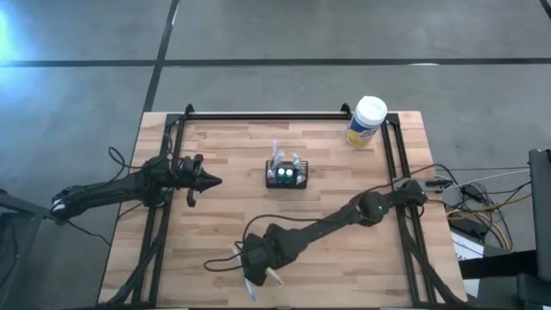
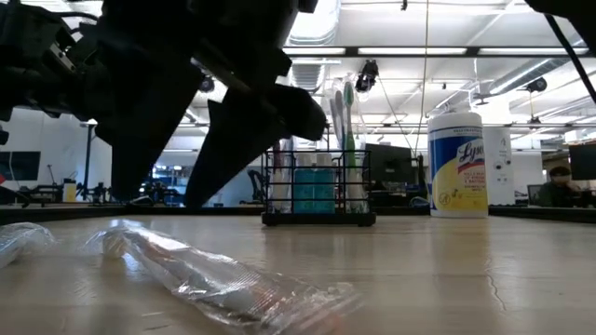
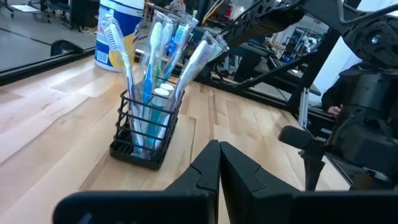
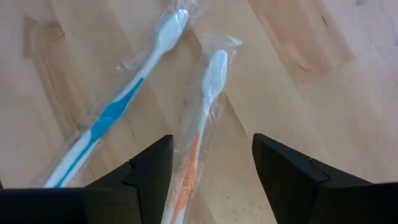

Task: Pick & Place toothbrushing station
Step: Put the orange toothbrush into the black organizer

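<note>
Hovering near the table's (image 1: 344, 258) front edge, the right gripper (image 4: 211, 165) spreads its fingers astride an orange wrapped toothbrush (image 4: 202, 118); left gripper (image 1: 209, 182) fingers are together, empty.

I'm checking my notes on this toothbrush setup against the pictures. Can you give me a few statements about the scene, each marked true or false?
1. The right end effector is open above an orange-handled wrapped toothbrush. True.
2. The toothbrushing station is empty. False: several toothbrushes stand in it.
3. A blue-handled wrapped toothbrush lies on the table beside the orange one. True.
4. The left end effector is holding a toothbrush. False: it is shut on nothing, pointing toward the station.
5. The white-lidded canister lies on its side at the table's near edge. False: it stands upright near the far right corner.
</note>
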Controlling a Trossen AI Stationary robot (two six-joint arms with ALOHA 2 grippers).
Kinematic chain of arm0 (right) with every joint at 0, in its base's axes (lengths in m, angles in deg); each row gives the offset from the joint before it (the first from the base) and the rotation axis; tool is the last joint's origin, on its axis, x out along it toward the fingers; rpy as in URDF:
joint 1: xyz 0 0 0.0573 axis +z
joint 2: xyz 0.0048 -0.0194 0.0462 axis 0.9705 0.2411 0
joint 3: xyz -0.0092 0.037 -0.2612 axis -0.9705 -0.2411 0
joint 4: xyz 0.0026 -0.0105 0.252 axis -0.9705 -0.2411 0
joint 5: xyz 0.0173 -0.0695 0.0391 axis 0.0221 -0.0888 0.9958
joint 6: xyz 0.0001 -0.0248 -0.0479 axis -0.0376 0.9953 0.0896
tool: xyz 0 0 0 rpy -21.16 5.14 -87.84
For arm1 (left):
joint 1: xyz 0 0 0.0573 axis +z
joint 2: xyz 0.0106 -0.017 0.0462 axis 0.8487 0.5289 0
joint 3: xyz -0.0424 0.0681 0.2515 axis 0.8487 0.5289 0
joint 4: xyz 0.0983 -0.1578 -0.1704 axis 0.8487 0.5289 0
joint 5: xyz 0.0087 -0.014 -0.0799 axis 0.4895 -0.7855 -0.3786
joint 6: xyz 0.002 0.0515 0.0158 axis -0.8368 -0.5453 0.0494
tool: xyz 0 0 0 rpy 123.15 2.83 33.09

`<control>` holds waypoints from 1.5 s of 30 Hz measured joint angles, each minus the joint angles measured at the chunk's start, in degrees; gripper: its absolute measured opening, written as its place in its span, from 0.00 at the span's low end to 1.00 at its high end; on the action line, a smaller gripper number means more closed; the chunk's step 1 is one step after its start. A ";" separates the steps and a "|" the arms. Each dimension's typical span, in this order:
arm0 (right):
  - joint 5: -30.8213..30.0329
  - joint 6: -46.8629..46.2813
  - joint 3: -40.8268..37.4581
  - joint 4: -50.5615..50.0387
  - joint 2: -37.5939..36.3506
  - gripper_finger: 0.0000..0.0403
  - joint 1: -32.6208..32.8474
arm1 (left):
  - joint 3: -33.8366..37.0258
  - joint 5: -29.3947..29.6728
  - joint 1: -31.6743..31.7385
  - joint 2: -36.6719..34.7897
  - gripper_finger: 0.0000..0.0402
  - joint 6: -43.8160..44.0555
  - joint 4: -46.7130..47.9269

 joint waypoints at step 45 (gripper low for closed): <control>-1.40 17.35 -8.23 7.28 -3.75 0.06 0.59 | 0.04 0.02 0.00 -0.02 0.03 -0.80 0.37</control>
